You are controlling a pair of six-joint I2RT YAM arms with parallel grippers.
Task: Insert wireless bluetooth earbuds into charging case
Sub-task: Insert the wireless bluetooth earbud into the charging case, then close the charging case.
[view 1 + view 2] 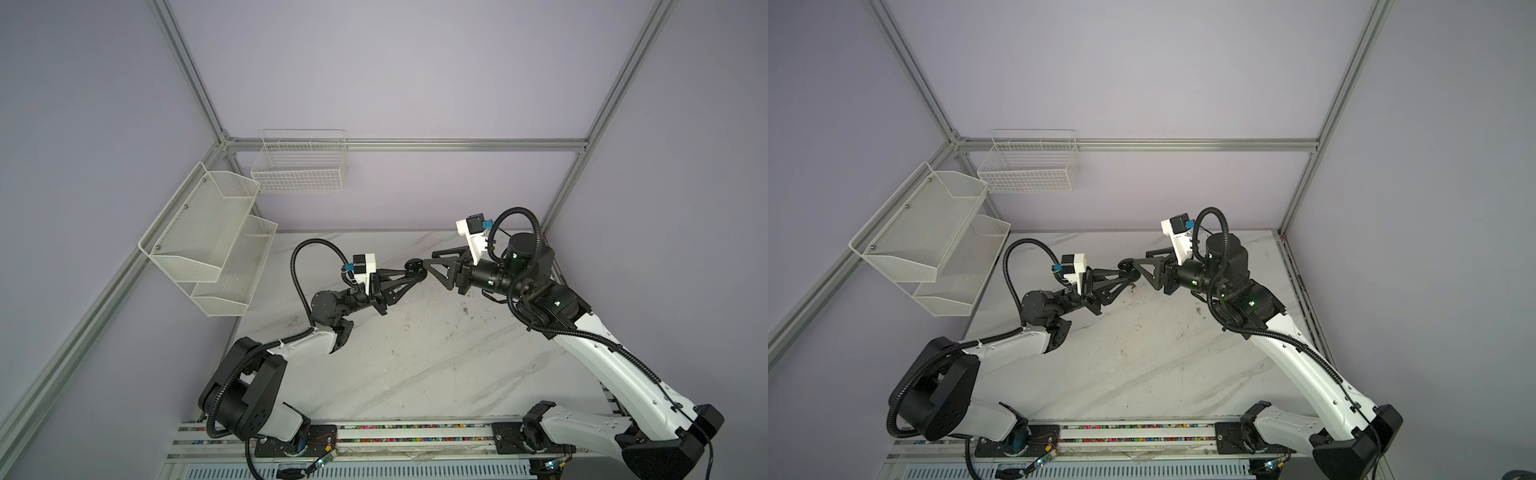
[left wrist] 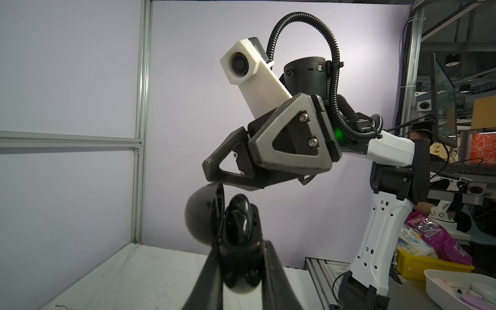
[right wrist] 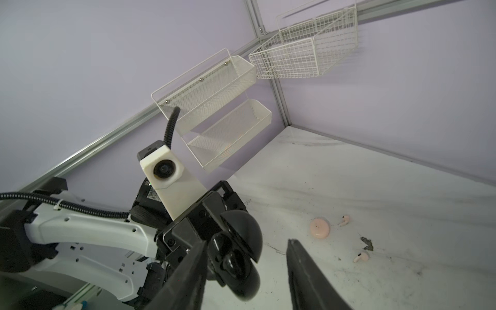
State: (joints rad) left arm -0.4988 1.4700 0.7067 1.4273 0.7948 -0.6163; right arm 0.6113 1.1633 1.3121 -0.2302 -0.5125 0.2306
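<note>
Lavender walls with aluminium frame bars close the cell on three sides. A white mesh shelf (image 1: 208,249) and a wire basket (image 1: 299,170) hang at the far left corner, both well apart from the arms. Between the two arm bases the white marble table (image 1: 415,365) is scuffed and stained, and a rail runs along its near edge.

Both arms reach inward and meet above the far middle of the table, off the surface, with the grippers facing tip to tip. The left gripper (image 1: 409,274) is clamped narrow on the black charging case (image 3: 236,257), whose domed lid (image 3: 241,230) stands swung open. A glossy black earbud (image 3: 230,264) sits in the base of the case; whether another one is beside it I cannot tell. The right gripper (image 3: 247,243) has its jaws spread apart and holds nothing: one finger is just beside the case, the other well off it.

On the table, in the right wrist view, a closed pink charging case (image 3: 319,227) lies flat. One pale earbud (image 3: 344,220) lies just beside it, and a second pale earbud (image 3: 361,257) lies near it, next to a dark speck of debris (image 3: 366,243).
</note>
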